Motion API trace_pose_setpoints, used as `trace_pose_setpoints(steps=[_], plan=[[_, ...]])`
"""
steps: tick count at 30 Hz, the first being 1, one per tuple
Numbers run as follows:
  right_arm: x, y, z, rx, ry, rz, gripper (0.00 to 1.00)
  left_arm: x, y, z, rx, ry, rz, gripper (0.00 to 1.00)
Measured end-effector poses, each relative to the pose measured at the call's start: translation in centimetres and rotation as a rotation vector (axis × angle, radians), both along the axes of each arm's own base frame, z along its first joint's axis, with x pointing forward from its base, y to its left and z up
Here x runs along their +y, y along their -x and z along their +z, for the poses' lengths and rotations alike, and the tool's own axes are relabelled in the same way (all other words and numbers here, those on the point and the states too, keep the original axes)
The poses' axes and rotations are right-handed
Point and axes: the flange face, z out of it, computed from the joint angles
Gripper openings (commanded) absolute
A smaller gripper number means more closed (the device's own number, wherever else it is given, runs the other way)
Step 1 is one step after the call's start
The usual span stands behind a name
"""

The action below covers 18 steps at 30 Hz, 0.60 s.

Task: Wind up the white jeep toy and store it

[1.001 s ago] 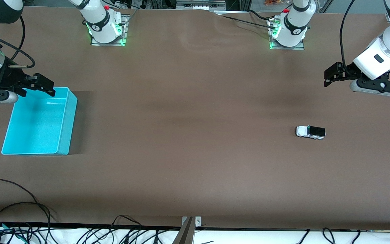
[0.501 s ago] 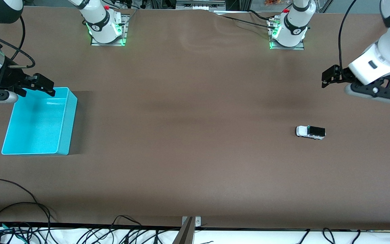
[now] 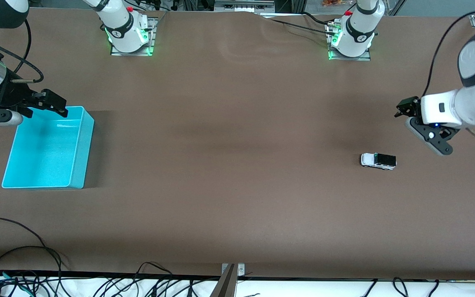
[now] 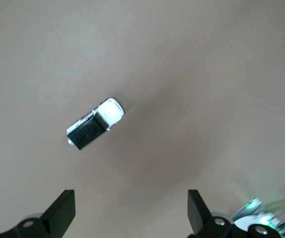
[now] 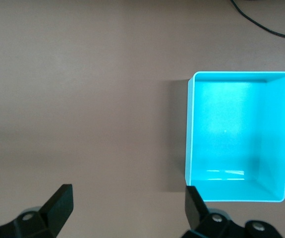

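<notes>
The white jeep toy, tiny, with a black rear top and dark wheels, stands on the brown table toward the left arm's end. It also shows in the left wrist view. My left gripper hangs open and empty over the bare table beside the jeep, apart from it; its fingers frame bare table in its wrist view. My right gripper waits open and empty over the edge of the empty turquoise bin at the right arm's end. In the right wrist view the bin lies beside the fingers.
The two arm bases stand along the table's edge farthest from the front camera. Loose black cables and a metal bracket lie along the nearest edge. Wide bare table lies between bin and jeep.
My left arm has swung and turned its wrist, bringing its gripper lower and closer to the jeep. The jeep, the bin and my right arm have not moved.
</notes>
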Motion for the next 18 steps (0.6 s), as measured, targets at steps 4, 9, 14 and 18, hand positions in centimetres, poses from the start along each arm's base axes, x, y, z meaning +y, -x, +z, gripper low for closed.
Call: trace_pose_setpoints(steps=[4,9,14,18], plan=[[0.0,0.0,0.0,0.0,0.0,0.0,1.0,0.6,-1.1,-2.3,-0.006,0.025,-0.127,1.0],[0.0,0.0,0.0,0.0,0.0,0.0,1.0,0.9,-2.4,-5.6,-0.009,0.066,-0.312,1.0],[0.0,0.0,0.0,0.0,0.0,0.001,1.0,1.7,-3.5,-9.4,-0.007,0.097,-0.473,1.0],[0.0,0.0,0.0,0.0,0.0,0.001,1.0,2.0,-4.2,-12.3,-0.011,0.114,-0.571,1.0]])
